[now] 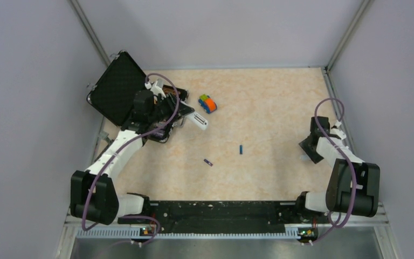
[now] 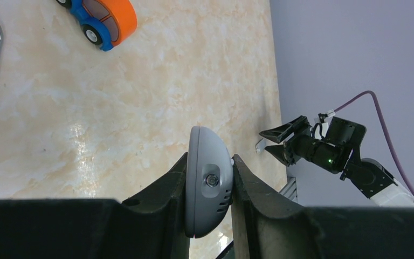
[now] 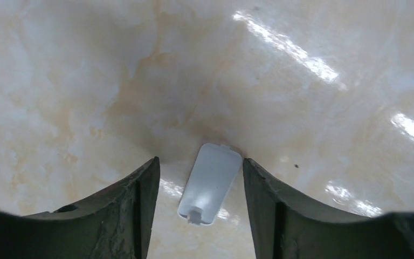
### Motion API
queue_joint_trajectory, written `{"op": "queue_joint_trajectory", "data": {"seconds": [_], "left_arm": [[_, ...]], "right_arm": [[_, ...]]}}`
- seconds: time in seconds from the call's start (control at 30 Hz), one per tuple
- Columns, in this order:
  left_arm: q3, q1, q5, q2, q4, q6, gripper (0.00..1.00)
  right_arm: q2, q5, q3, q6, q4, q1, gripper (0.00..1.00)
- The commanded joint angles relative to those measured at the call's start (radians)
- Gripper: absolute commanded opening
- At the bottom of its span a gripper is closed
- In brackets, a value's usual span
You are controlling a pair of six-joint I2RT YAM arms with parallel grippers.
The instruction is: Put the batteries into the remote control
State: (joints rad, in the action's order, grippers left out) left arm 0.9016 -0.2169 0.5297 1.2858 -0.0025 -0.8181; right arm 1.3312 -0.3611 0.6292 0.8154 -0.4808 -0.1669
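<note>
Loading is not yet done: both batteries lie loose on the table (image 1: 269, 108), the blue battery (image 1: 241, 149) near the middle and the darker battery (image 1: 208, 162) just nearer the arms, well apart from each other. Neither is touched by any gripper. The remote control (image 1: 198, 121) is held off to the left, beside the black case (image 1: 119, 86) and near the toy car (image 1: 207, 103). The left gripper (image 2: 210, 159) is clenched on the remote's rounded end. The right gripper (image 3: 199, 162) hovers at the table's right edge with its fingers (image 3: 140, 205) spread either side of a small white plate (image 3: 211, 181) lying flat, with a gap visible on one side, so it is not grasped. That plate is judged to be the battery cover, already off. The compartment itself is visible. Outstanding work is to pick up each battery, seat both and refit the cover.
</note>
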Motion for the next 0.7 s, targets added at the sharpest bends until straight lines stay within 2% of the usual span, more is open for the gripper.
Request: {"op": "queue_joint_trajectory", "data": {"seconds": [0.0,0.13,0.2,0.37,0.53,0.67], "left_arm": [[0.034,0.001,-0.025,-0.041,0.019,0.023,0.0],[-0.001,0.001,-0.05,-0.09,0.019,0.038,0.0],[-0.023,0.001,-0.059,-0.113,0.016,0.049,0.0],[-0.057,0.001,-0.056,-0.154,-0.009,0.092,0.0],[-0.089,0.001,-0.056,-0.203,-0.054,0.13,0.0],[-0.123,0.001,-0.029,-0.234,-0.06,0.137,0.0]], "right_arm": [[0.081,0.224,-0.042,0.015,0.15,-0.006,0.53],[0.179,0.289,0.004,-0.033,0.188,-0.004,0.37],[0.216,0.312,0.025,-0.043,0.196,0.017,0.34],[0.243,0.352,0.038,0.019,0.173,0.119,0.31],[0.169,0.356,0.045,0.062,0.12,0.219,0.29],[0.107,0.316,0.097,0.039,0.034,0.253,0.32]]}}
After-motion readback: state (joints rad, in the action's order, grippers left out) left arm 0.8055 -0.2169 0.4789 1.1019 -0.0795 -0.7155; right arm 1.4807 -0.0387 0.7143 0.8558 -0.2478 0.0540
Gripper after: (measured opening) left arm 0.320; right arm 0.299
